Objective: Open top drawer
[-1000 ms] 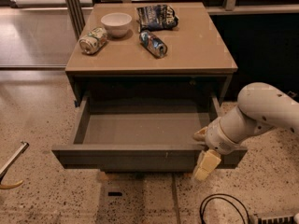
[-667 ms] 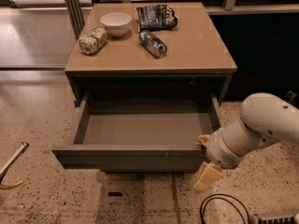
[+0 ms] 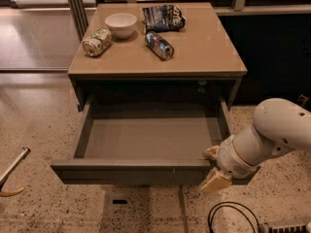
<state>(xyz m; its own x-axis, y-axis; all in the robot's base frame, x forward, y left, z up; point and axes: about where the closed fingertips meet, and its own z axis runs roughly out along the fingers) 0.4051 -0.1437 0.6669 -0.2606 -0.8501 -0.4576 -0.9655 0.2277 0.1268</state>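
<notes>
One drawer: dark grey-brown handleless top drawer [image 3: 136,171], pulled well out.
Robot: tan-tipped gripper [image 3: 213,167] at the front's right end; the panel stretches leftward from it.
Grip: partly open.

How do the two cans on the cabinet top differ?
Colour: the pale green can is light, the blue can is dark. The pale green can lies left of the white bowl, the blue can right of it, close to the chip bag. Their long axes slant opposite ways. Both lie on their sides on the cabinet top. The gripper is at the open top drawer's front right corner.
</notes>
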